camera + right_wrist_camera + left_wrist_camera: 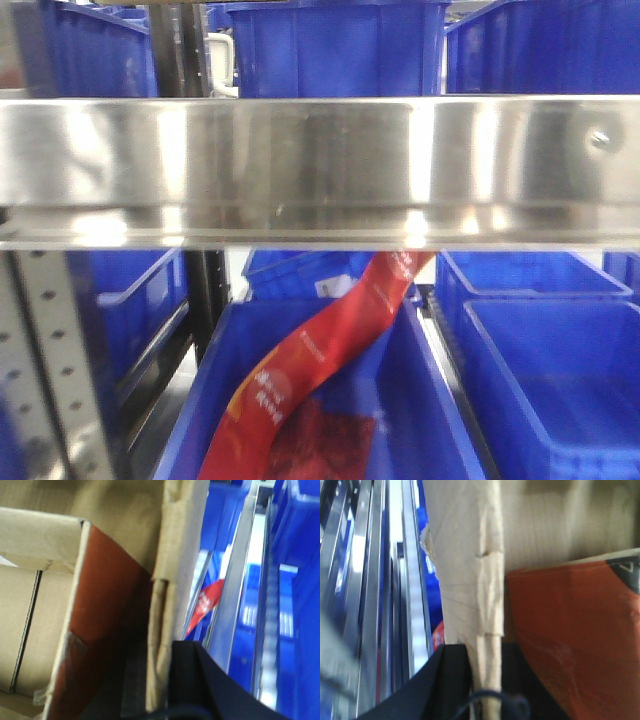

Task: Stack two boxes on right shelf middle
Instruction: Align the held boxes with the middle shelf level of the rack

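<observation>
Left wrist view: the black fingers [451, 675] of the left gripper [486, 652] straddle the upright wall of a brown carton [460, 570], one on either side, pinched closed on the board near its rim, likely so that the wall serves as a handle. In the right wrist view the right gripper [161, 652] clamps another wall the same way, its outer finger [200, 680] flat against the cardboard. Pinching from two sides probably keeps the carton level.

A red-orange surface [570, 645] sits just inside the wall. Whether it is the printed box cannot be told.

Steel rails [370, 605] run just beside the carton, so it seems close to the rack. The front view shows only the middle shelf's front rail [320, 170], blue bins [540, 380] and a red packet [320, 350], with no carton on it.
</observation>
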You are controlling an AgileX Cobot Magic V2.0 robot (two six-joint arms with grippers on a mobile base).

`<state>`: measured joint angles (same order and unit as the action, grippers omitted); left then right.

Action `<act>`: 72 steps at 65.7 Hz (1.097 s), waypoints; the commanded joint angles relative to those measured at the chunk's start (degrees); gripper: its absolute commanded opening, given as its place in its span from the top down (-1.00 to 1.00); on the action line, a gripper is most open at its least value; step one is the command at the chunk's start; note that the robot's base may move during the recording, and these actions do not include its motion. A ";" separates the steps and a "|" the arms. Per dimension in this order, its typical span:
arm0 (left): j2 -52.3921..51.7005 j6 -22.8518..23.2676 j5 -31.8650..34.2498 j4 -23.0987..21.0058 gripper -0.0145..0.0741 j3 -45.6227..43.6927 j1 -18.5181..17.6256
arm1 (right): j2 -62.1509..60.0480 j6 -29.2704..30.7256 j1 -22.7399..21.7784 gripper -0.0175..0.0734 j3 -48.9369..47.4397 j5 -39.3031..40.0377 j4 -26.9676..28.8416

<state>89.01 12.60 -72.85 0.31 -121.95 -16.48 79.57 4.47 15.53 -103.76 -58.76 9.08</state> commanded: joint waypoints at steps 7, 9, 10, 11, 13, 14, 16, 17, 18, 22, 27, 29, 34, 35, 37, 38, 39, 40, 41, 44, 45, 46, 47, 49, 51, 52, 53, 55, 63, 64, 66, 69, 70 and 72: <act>-0.77 0.08 2.89 0.40 0.92 -0.78 0.13 | -0.74 0.78 -0.44 0.95 -0.80 2.68 -0.78; -0.77 0.08 2.89 0.40 0.92 -0.78 0.13 | -0.74 0.78 -0.44 0.95 -0.80 2.68 -0.78; -0.77 0.08 2.89 0.40 0.92 -0.78 0.13 | -0.74 0.78 -0.44 0.95 -0.80 2.68 -0.78; -0.77 0.08 2.89 0.40 0.92 -0.78 0.13 | -0.74 0.78 -0.44 0.95 -0.80 2.68 -0.78; -0.77 0.08 2.89 0.40 0.92 -0.78 0.13 | -0.74 0.78 -0.44 0.95 -0.80 2.68 -0.78; -0.77 0.08 2.89 0.40 0.92 -0.78 0.13 | -0.74 0.78 -0.44 0.95 -0.80 2.68 -0.78; -0.77 0.08 2.89 0.40 0.92 -0.78 0.13 | -0.74 0.78 -0.44 0.95 -0.80 2.68 -0.78; -0.77 0.08 2.89 0.40 0.92 -0.78 0.13 | -0.74 0.78 -0.44 0.95 -0.80 2.68 -0.78; -0.77 0.08 2.89 0.40 0.92 -0.78 0.13 | -0.74 0.78 -0.44 0.95 -0.80 2.68 -0.78; -0.77 0.08 2.89 0.40 0.92 -0.78 0.13 | -0.74 0.78 -0.44 0.95 -0.80 2.68 -0.78; -0.77 0.08 2.89 0.40 0.92 -0.78 0.13 | -0.74 0.78 -0.44 0.95 -0.80 2.68 -0.78; -0.77 0.08 2.89 0.40 0.92 -0.78 0.13 | -0.74 0.78 -0.44 0.95 -0.80 2.68 -0.78; -0.77 0.08 2.89 0.40 0.92 -0.78 0.13 | -0.74 0.78 -0.44 0.95 -0.80 2.68 -0.78; -0.77 0.08 2.89 0.40 0.92 -0.78 0.13 | -0.74 0.78 -0.44 0.95 -0.80 2.68 -0.78; -0.77 0.08 2.89 0.40 0.92 -0.78 0.13 | -0.74 0.78 -0.44 0.95 -0.80 2.68 -0.78; -0.77 0.08 2.89 0.40 0.92 -0.78 0.13 | -0.74 0.78 -0.44 0.95 -0.80 2.68 -0.78; -0.77 0.08 2.89 0.40 0.92 -0.78 0.13 | -0.74 0.78 -0.44 0.95 -0.80 2.68 -0.78; -0.77 0.08 2.89 0.40 0.92 -0.78 0.13 | -0.74 0.78 -0.44 0.95 -0.80 2.68 -0.78; -0.77 0.08 2.89 0.40 0.92 -0.78 0.13 | -0.74 0.78 -0.44 0.95 -0.80 2.68 -0.78; -0.77 0.08 2.89 0.40 0.92 -0.78 0.13 | -0.74 0.78 -0.44 0.95 -0.80 2.68 -0.78; -0.77 0.08 2.89 0.40 0.92 -0.78 0.13 | -0.74 0.78 -0.44 0.95 -0.80 2.68 -0.78; -0.77 0.08 2.89 0.40 0.92 -0.78 0.13 | -0.74 0.78 -0.44 0.95 -0.80 2.68 -0.78; -0.77 0.08 2.89 0.40 0.92 -0.78 0.13 | -0.74 0.78 -0.44 0.95 -0.80 2.68 -0.78; -0.77 0.08 2.89 0.40 0.92 -0.78 0.13 | -0.74 0.78 -0.44 0.95 -0.80 2.68 -0.78; -0.77 0.08 2.89 0.40 0.92 -0.78 0.13 | -0.74 0.78 -0.44 0.95 -0.80 2.68 -0.78; -0.77 0.08 2.89 0.40 0.92 -0.78 0.13 | -0.74 0.78 -0.44 0.95 -0.80 2.68 -0.78; -0.77 0.08 2.89 0.40 0.92 -0.78 0.13 | -0.74 0.78 -0.44 0.95 -0.80 2.68 -0.78; -0.66 0.08 2.89 0.40 0.92 -0.78 0.13 | -0.74 0.78 -0.44 0.95 -0.80 2.68 -0.78; -0.66 0.08 2.89 0.40 0.92 -0.78 0.13 | -0.74 0.78 -0.44 0.95 -0.80 2.68 -0.78; -0.66 0.08 2.89 0.40 0.92 -0.78 0.13 | -0.74 0.78 -0.44 0.95 -0.80 2.68 -0.78; -0.66 0.08 2.89 0.40 0.92 -0.78 0.13 | -0.74 0.78 -0.44 0.95 -0.80 2.68 -0.78; -0.66 0.08 2.89 0.40 0.92 -0.78 0.13 | -0.74 0.78 -0.44 0.95 -0.80 2.68 -0.78; -0.66 0.08 2.89 0.40 0.92 -0.78 0.13 | -0.74 0.78 -0.44 0.95 -0.80 2.68 -0.78; -0.66 0.08 2.89 0.40 0.92 -0.78 0.13 | -0.74 0.78 -0.44 0.95 -0.80 2.68 -0.78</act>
<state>89.01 12.60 -72.85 0.31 -121.95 -16.48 79.57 4.47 15.53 -103.76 -58.76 9.08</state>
